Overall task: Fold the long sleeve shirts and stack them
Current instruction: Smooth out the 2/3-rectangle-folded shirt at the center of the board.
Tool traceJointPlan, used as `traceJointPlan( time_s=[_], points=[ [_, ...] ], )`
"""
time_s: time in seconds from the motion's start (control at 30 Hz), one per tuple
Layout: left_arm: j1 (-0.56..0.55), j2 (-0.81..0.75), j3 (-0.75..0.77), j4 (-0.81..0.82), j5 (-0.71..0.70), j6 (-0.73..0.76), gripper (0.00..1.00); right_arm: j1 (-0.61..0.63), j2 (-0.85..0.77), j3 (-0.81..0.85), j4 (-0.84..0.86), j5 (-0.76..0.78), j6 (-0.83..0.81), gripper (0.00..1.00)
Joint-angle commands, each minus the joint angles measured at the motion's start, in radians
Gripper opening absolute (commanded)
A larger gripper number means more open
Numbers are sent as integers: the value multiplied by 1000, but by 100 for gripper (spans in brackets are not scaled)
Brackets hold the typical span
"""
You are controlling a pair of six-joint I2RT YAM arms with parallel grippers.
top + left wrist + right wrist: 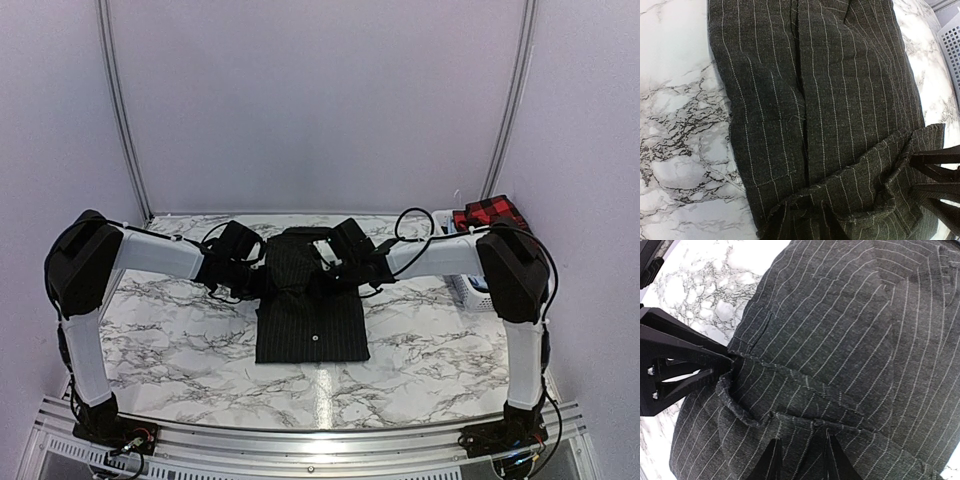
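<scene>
Found the left tool [725, 363] part open on a raised fold of the black pinstriped shirt [310, 305], its fingers converging to a point on the cloth edge. Found the right tool [802, 442] part open at the same fold just beside it, with cloth bunched between its two fingertips. Noted both tools meeting near the middle of the shirt's length: left tool at the shirt's left edge, right tool toward the middle-right.

Noted the rest of the shirt lying flat on the marbled tabletop [180, 340], spreading from both tools toward and away from the arm bases, button placket up, outline roughly rectangular.

Logged the red-and-black checked shirt [490, 212] well to the right of the right tool and beyond its arm, heaped at the top of the white lattice basket [468, 292] and touching neither tool.

Could not confirm from the wrist views how deep the cloth sits inside either tool.
</scene>
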Motion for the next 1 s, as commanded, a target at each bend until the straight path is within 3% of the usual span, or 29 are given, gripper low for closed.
traceJointPlan(
  time_s=[0.0,0.3,0.57,0.83,0.97],
  points=[
    [4,13,28,-36,7,15,22,12,-3,16,23,-29,18,24],
    [4,17,33,-36,10,12,22,22,10,30,10,-27,23,19],
    [4,19,33,-36,12,13,22,23,-5,35,2,-17,21,0],
    [4,22,34,-38,12,13,22,22,-52,26,-6,1,20,0],
    [4,25,36,-37,15,13,22,21,-35,32,-23,1,23,14]
  ],
)
